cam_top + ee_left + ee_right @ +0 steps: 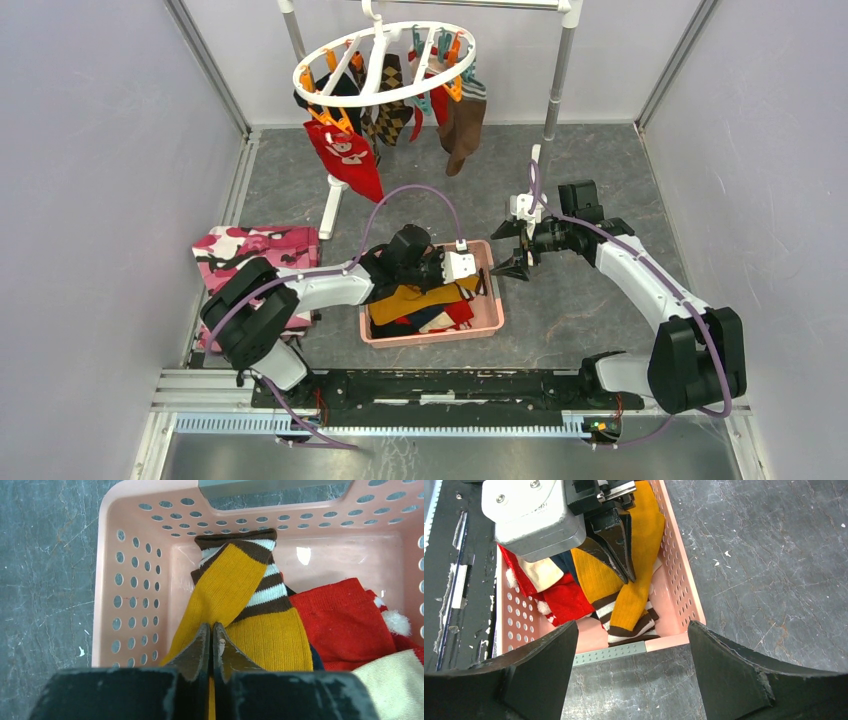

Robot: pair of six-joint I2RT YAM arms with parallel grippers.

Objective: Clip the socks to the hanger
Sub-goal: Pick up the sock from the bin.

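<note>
The white round hanger [385, 62] hangs at the back with a red sock [345, 155], an argyle sock [392, 115] and a brown sock [462, 125] clipped to it. More socks lie in the pink basket [495, 320]. My left gripper [211, 627] reaches into the basket [150, 540] and is shut on a fold of the mustard yellow sock [225, 590] with a brown and white striped cuff. A red sock [345, 625] lies beside it. My right gripper [631, 624] hovers open just beyond the basket's [679, 580] right end, with nothing between its fingers.
A pink, white and black camouflage cloth [250, 250] lies left of the basket. The metal rack's poles [560, 70] stand at the back, with feet on the grey floor. Grey walls close in both sides.
</note>
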